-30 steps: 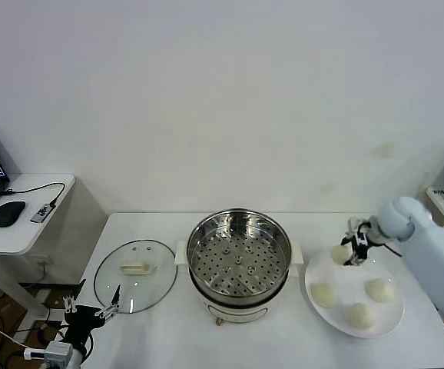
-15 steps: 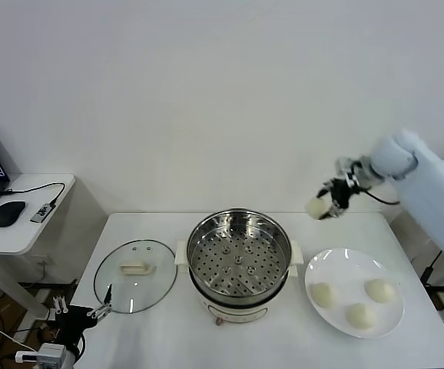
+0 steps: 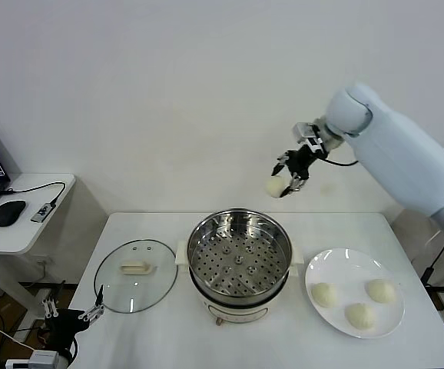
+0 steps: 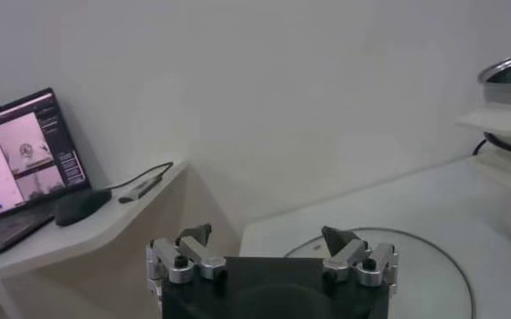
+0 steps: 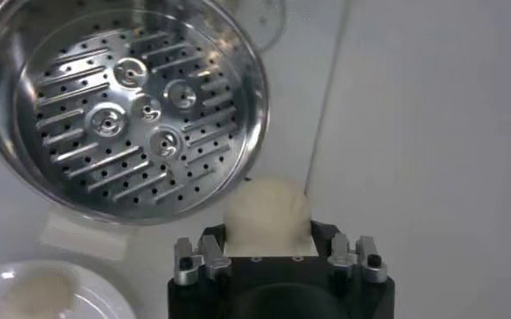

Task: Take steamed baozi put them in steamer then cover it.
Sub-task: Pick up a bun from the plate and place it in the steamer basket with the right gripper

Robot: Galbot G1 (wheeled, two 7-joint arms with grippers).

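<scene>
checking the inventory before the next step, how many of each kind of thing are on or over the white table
baozi: 4, with 3 on the plate and 1 in the right pincer
steamer: 1
cover: 1
plate: 1
total: 7

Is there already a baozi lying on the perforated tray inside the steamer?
No: in the head view the steamer tray is bare, three baozi sit on the white plate, and the right gripper holds the fourth baozi above.

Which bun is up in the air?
The bun in the right pincer, high above the pot. The other three buns lie on the white plate.
</scene>
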